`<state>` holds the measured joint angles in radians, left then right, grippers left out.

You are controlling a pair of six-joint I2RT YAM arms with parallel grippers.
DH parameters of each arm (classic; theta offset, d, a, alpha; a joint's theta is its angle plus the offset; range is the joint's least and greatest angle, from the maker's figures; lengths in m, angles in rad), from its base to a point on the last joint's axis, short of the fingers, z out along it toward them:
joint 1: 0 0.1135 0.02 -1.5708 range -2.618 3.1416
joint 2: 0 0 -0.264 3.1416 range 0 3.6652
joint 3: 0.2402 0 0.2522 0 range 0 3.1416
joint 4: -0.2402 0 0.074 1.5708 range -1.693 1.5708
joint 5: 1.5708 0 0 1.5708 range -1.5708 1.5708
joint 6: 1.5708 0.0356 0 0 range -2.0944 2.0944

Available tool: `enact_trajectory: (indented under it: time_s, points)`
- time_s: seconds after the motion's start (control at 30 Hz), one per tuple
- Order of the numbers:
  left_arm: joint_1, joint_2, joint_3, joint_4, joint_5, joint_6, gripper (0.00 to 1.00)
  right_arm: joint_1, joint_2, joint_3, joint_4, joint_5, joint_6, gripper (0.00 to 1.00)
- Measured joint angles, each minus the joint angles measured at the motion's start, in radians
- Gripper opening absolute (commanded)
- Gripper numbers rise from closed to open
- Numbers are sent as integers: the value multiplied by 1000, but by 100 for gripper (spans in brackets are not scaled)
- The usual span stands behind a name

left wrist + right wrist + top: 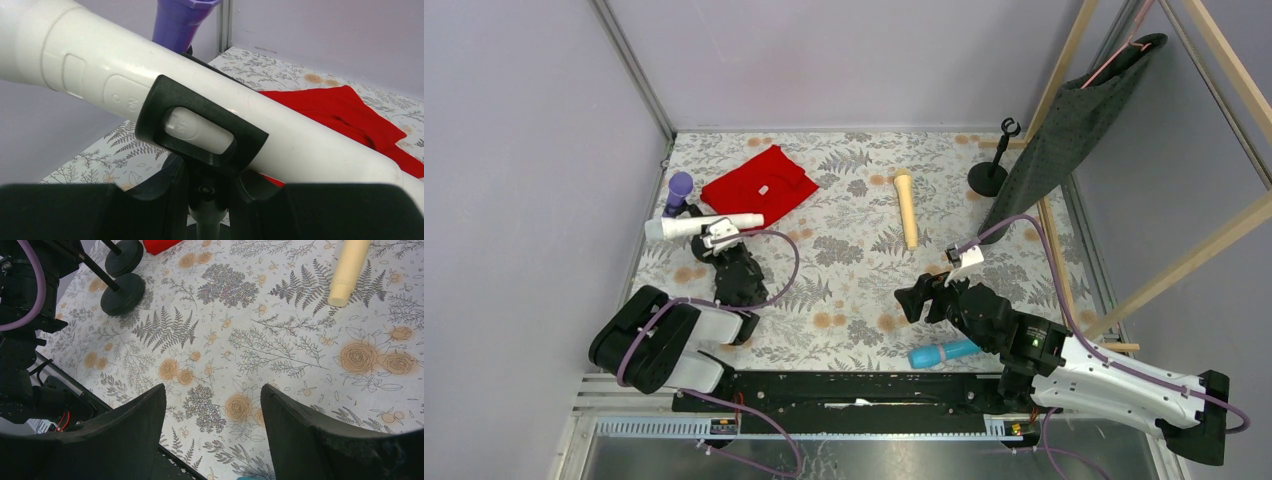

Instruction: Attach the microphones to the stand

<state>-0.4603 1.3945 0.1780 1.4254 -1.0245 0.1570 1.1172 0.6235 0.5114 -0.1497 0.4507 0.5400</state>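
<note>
Top external: stand (987, 181) near far edge

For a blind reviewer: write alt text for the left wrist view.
A white microphone lies slantwise in a stand's black clip, filling the frame. Behind it are a purple microphone and a red cloth on the table.

Floral table (854, 262): red cloth (759, 182), cream microphone (907, 208), blue microphone (944, 352)

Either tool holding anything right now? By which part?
Right tool open, empty. Left tool grips the stand stem under the white microphone.
</note>
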Motion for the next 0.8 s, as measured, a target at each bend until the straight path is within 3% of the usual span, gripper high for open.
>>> enact_trajectory:
  time_s: [0.17, 0.27, 0.43, 0.57, 0.8]
  points:
    - [6, 0, -21, 30, -4, -4, 56, 0, 11, -8, 3, -5, 8, 76]
    - [6, -2, -33, 35, -7, -6, 69, 0, 28, -8, 3, -11, 9, 76]
    - [6, -41, -40, 20, -6, -29, 86, 0, 35, -8, 4, -24, 11, 76]
    - [6, -131, -39, -84, -18, -86, 96, 0, 35, -8, 4, -24, 12, 76]
    - [3, -340, 34, -548, -32, -303, 99, 0, 33, -8, 4, -24, 11, 76]
